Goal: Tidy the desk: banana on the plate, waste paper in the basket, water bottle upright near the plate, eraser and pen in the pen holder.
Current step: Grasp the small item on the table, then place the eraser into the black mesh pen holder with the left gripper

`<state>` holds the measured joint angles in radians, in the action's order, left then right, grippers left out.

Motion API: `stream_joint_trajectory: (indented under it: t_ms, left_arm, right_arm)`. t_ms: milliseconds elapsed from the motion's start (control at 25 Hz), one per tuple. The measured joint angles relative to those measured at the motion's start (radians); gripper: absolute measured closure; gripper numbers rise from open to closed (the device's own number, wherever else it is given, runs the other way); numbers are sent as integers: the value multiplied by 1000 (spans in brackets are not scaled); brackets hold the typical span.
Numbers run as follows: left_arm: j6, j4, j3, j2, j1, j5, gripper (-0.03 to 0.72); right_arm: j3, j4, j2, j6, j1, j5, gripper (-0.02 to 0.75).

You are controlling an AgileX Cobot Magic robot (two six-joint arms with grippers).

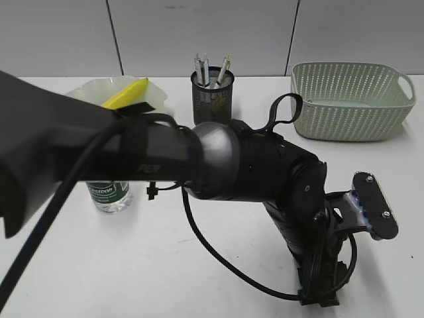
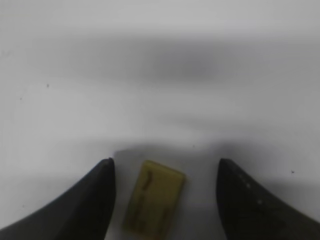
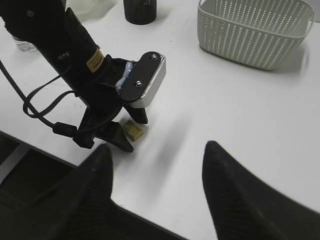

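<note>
A: Left wrist view: the left pincer [image 2: 162, 195] is seen spread wide, both dark fingers lowered close to the white tabletop [image 2: 160, 90]. Nothing is gripped. Why is it held like that?

B: The yellowish eraser [image 2: 154, 204] is bracketed between the fingers. The spread is judged to be kept wider than the eraser so that it can be closed on from both sides. The eraser lies flat on the tabletop, a little nearer the finger on the left of that view than the other one; contact with either finger cannot be made out.

A: And from the other cameras?

B: In the right wrist view the same eraser [image 3: 134, 130] is seen just beside the tips of the left pincer [image 3: 127, 131], near the front edge of the tabletop. The right pincer [image 3: 157, 187] is held apart and empty, well back from the eraser, judged to be kept clear of the working arm.

A: The rest of the desk?

B: In the exterior view the banana [image 1: 126, 93] is already laid on the pale green plate [image 1: 93, 89], and the water bottle [image 1: 109, 195] is stood upright near it, largely hidden by the arm. Pens are stood in the black mesh pen holder [image 1: 212, 99]. The basket [image 1: 351, 103] is set at the back right; its contents cannot be told. The eraser is judged to be the remaining item.
</note>
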<state>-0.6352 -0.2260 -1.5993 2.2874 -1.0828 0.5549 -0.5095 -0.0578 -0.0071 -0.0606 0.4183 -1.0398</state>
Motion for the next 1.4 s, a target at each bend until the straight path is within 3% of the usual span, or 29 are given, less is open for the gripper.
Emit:
stream_joint_trajectory:
  t_ms: [160,280,400,440,1000,1400]
  left_arm:
    - [0,0,-32,13,0,16,239]
    - [0,8,-61,21,0,36,370]
    - [0,31,-99,22,0,79,550]
    - [0,37,-107,22,0,94,560]
    - [1,71,-130,16,0,176,554]
    - [1,75,-134,-17,0,168,296]
  right_arm:
    - [0,0,0,0,0,0,281]
    - [0,0,0,0,0,0,281]
    - [0,0,0,0,0,0,281]
    - [0,0,0,0,0,0,281]
    - [0,0,0,0,0,0,281]
    - [0,0,0,0,0,0,281]
